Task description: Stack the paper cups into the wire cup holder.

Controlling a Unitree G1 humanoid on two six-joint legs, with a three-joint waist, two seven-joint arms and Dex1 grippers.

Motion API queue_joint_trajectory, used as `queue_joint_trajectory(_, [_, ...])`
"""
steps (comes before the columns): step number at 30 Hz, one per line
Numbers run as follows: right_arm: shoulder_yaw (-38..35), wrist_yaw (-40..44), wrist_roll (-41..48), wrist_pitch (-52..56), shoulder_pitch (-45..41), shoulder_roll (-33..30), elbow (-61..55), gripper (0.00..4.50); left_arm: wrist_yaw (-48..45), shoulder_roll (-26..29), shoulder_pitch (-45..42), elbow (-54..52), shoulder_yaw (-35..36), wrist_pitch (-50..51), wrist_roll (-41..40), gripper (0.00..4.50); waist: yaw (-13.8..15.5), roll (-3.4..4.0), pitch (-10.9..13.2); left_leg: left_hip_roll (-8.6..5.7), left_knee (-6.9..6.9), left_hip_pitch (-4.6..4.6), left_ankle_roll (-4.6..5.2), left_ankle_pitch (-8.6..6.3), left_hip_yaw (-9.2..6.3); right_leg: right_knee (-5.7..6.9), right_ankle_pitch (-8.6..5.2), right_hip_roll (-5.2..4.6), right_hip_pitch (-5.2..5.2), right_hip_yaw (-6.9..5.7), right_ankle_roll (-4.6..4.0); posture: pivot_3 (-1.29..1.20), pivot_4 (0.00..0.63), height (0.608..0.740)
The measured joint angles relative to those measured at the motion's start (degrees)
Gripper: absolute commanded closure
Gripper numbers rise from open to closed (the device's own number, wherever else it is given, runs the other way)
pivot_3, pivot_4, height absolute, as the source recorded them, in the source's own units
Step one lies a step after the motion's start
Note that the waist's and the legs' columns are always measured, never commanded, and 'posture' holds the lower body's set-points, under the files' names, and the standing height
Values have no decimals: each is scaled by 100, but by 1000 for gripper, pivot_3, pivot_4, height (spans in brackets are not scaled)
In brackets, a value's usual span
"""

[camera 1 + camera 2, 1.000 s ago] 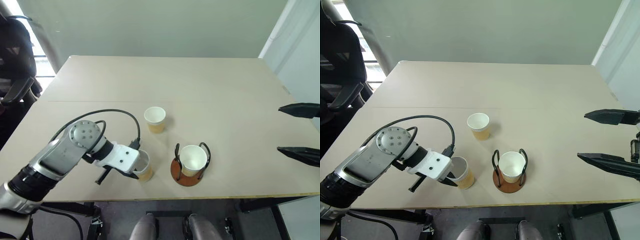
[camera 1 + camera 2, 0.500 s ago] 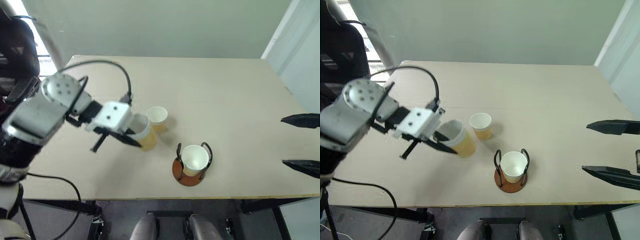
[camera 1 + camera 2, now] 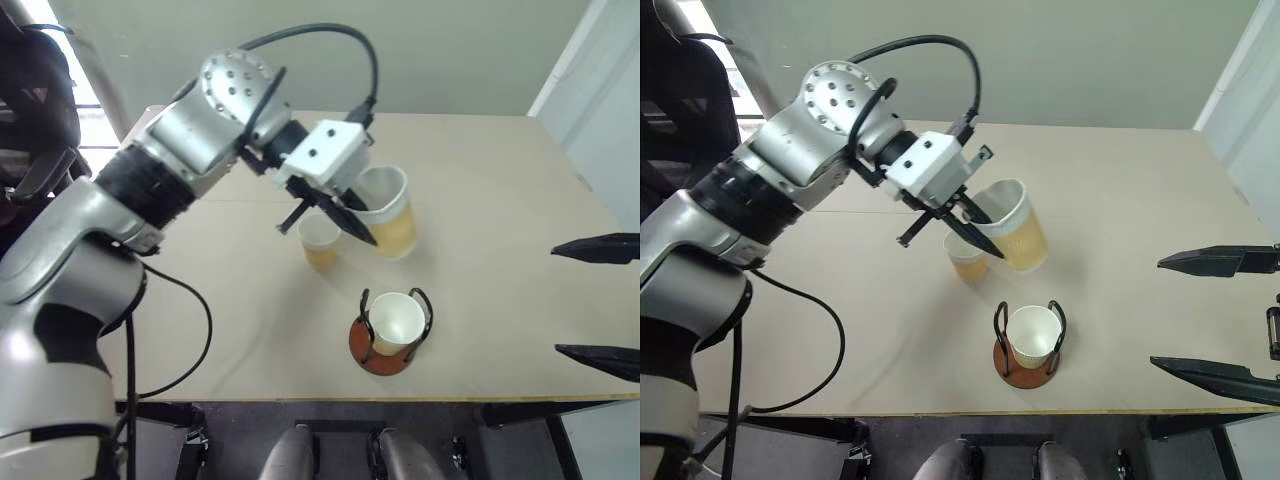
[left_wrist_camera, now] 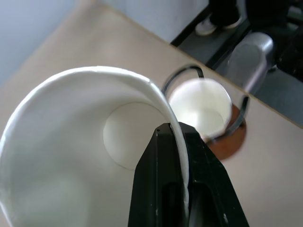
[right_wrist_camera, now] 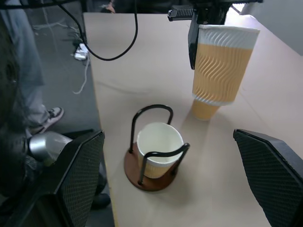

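Nearest the front edge of the beige rectangular table [image 3: 480, 150] stands the wire cup holder [image 3: 392, 335], a reddish-brown disc base with two thin black wire loops, and one white-rimmed paper cup [image 3: 398, 320] sits upright inside it. Bare tabletop lies open to its left and right, and more room stretches toward the far edge. At the right side the right gripper [image 3: 598, 303] hangs with its two black fingers spread wide apart, holding nothing, well apart from the holder. Behind the holder a second tan paper cup [image 3: 320, 240] stands on the table. Just beside it, lifted clear of the surface, a third cup with rippled tan-yellow wall and rolled white rim [image 3: 1015, 226] tilts in the left gripper [image 4: 176, 177], whose fingers pinch its rim, one inside and one outside. At the far left, off the table, a black chair [image 3: 35, 110].
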Motion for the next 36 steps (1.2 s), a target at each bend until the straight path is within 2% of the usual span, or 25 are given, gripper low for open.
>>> queue_joint_trajectory(6, [-171, -100, 84, 115, 30, -17, -84, 0, 0, -194, -235, -78, -529, -409, -302, 4446, 9, 5, 0, 2, 3, 2, 10, -6, 3, -29, -2, 0, 19, 1, 18, 0, 150, 740])
queue_joint_trajectory(11, [-311, -102, 80, 199, 95, -36, -109, 0, -1, -66, -301, -533, -979, -758, -543, 4446, 8, 7, -1, 2, 15, 2, 19, -11, 6, -39, 2, -1, 28, 2, 27, 0, 150, 740])
queue_joint_trajectory(19, [-501, -160, 36, 258, 158, -62, -189, 0, -1, -270, -328, -480, -1707, -1112, -449, 4446, 23, 11, 1, 1, 61, 3, 33, -19, 5, -31, 9, -3, 46, 2, 36, 0, 150, 740])
queue_joint_trajectory(35, [-834, -401, 185, 359, 434, -4, -425, 0, -2, -913, -251, 210, -1918, -1344, 242, 4446, 30, 13, 1, -1, 65, 6, 36, -20, 8, -26, 10, -3, 50, 3, 38, 0, 150, 740])
queue_joint_trajectory(36, [-837, -415, 186, 356, 441, 0, -426, 0, -2, -936, -211, 239, -1918, -1343, 254, 4263, 29, 13, 1, -1, 64, 6, 36, -20, 7, -25, 10, -3, 50, 3, 39, 0, 150, 740])
